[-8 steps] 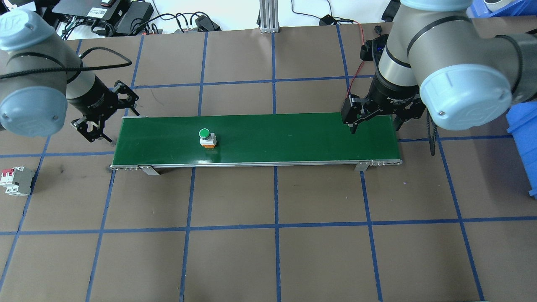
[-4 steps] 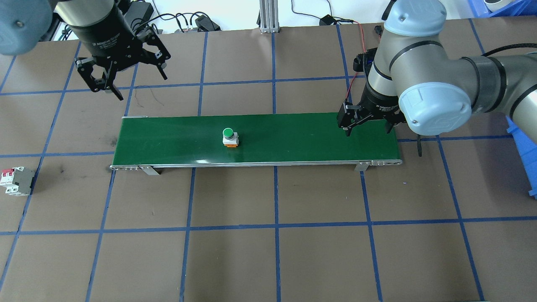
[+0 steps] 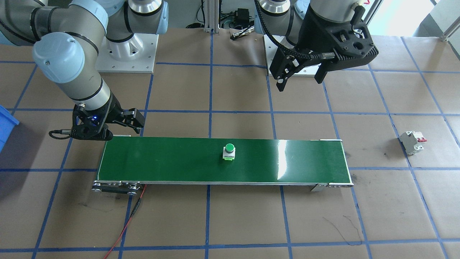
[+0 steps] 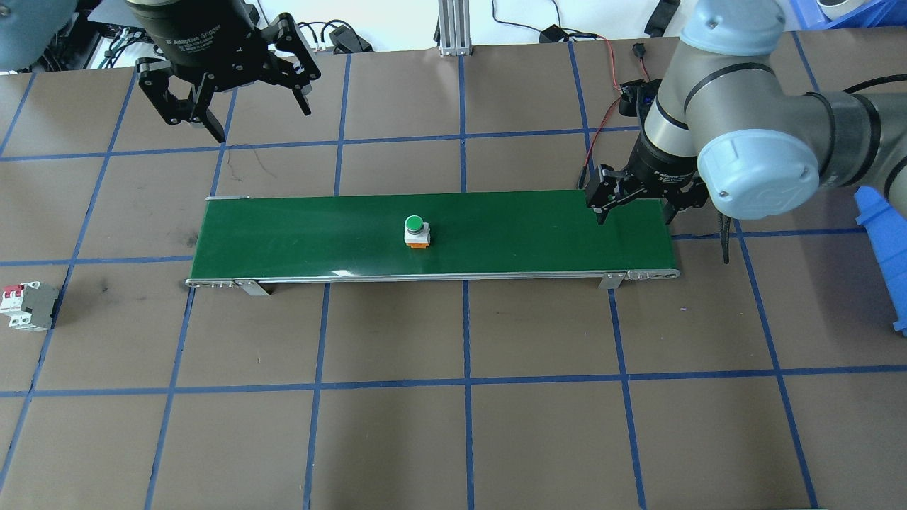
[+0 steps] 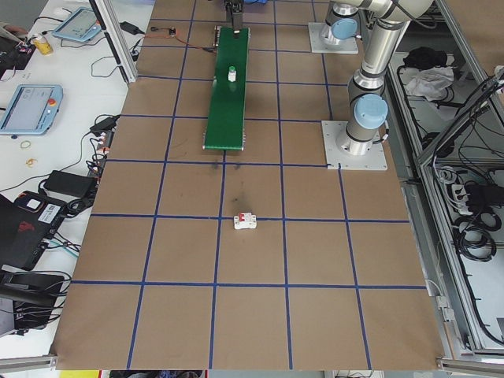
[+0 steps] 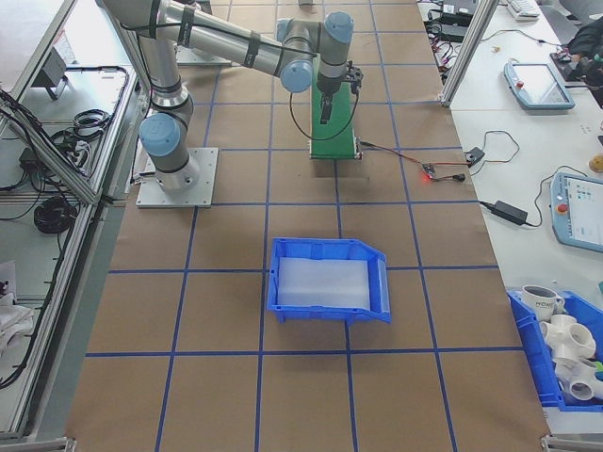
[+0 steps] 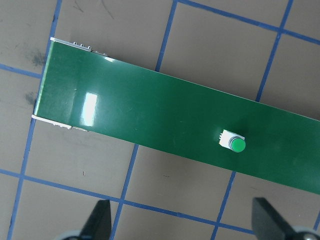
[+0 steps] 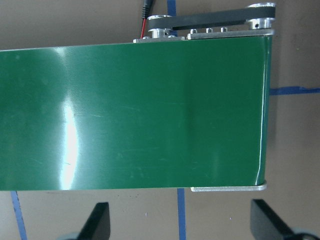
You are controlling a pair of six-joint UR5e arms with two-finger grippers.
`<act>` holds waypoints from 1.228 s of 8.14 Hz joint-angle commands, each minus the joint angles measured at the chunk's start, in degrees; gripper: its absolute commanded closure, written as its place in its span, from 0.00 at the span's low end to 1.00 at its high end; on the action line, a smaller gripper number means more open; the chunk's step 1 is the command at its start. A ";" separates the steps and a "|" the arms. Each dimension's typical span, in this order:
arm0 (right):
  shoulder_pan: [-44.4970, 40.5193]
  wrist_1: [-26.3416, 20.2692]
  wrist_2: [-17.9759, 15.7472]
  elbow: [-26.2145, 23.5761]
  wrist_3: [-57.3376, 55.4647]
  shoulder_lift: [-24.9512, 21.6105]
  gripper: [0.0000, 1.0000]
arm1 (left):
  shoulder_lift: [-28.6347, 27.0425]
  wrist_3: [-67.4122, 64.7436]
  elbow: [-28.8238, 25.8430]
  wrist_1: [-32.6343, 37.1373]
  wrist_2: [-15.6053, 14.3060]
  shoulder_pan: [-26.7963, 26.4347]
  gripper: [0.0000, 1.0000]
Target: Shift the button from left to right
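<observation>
The button (image 4: 416, 229), with a round green cap on a white body, stands upright near the middle of the green conveyor belt (image 4: 510, 234). It also shows in the front view (image 3: 229, 151) and in the left wrist view (image 7: 234, 143). My left gripper (image 4: 261, 120) hangs open and empty, high above the table behind the belt's left end. My right gripper (image 4: 635, 216) is open and empty, low over the belt's right end (image 8: 150, 110), well apart from the button.
A white circuit breaker (image 4: 28, 306) with red toggles lies on the table off the belt's left end. A blue bin (image 4: 882, 241) stands at the right edge. A red wire (image 3: 125, 223) runs from the belt's right-end rollers. Cables lie along the table's far edge.
The button has ridden the belt rightwards, from left of centre to about the middle. My left gripper rose and drew back from the belt's left end. The right gripper shifted only slightly.
</observation>
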State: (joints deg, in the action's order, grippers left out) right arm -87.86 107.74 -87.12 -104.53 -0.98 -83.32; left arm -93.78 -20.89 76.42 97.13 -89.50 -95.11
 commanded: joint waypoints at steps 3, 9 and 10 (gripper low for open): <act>0.67 9.42 5.03 -3.92 -0.51 -0.09 0.00 | 1.24 4.10 -0.65 -0.27 0.37 -0.25 0.00; -3.71 9.59 8.46 -3.66 -12.27 0.34 0.00 | 1.85 4.19 -0.74 -0.27 -0.06 -0.16 0.00; -3.73 9.94 8.55 -2.96 -12.47 1.74 0.00 | 1.93 4.19 -0.66 -0.27 -0.06 -0.16 0.00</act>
State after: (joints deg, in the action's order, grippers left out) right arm -90.51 117.11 -78.78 -108.28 -11.07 -83.15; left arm -91.96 -16.70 75.72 96.86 -89.43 -95.25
